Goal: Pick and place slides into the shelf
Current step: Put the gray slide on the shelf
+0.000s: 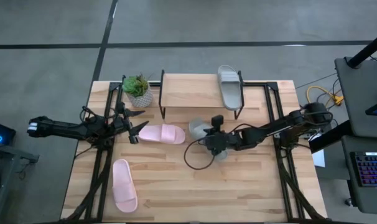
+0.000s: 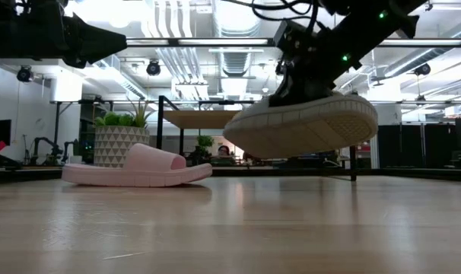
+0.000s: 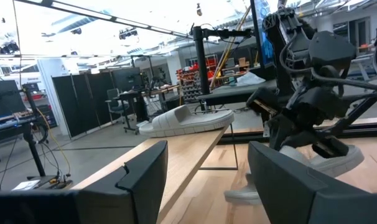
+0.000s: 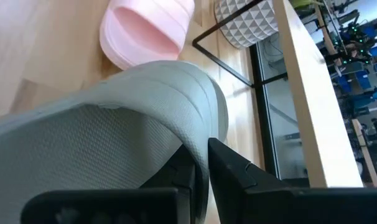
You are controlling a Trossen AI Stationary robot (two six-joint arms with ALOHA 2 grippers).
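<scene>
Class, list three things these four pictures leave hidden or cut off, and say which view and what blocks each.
1. Grey-green slide held by the right gripper: in the high view the arm covers most of it.
2. Same slide in the right wrist view: it fills the lower left of the picture and runs off the edge.
3. Pink slide in the right wrist view: cut off by the picture edge.
4. Shelf in the low view: the raised slide hides its right part.
</scene>
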